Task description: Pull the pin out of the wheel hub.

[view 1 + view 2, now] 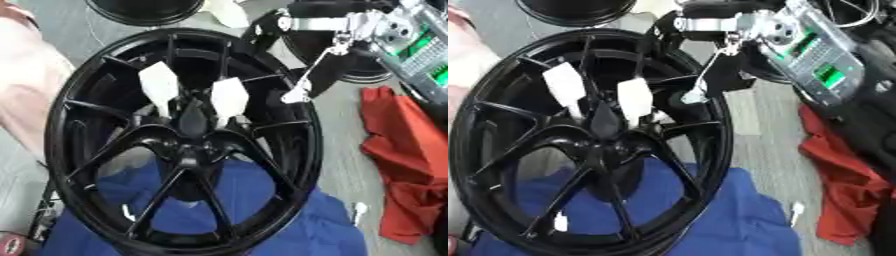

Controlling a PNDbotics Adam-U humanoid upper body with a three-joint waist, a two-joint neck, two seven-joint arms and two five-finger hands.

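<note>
A black wheel hub point(184, 145) stands tilted over blue cloth point(289, 220), two white pieces standing in its centre where any pin is hidden, while the right hand point(328, 70) hangs beside the rim, fingers straight.

wheel hub point(188, 150) rim cut off below, pin indistinct, red cloth point(402, 155) cropped right
</note>
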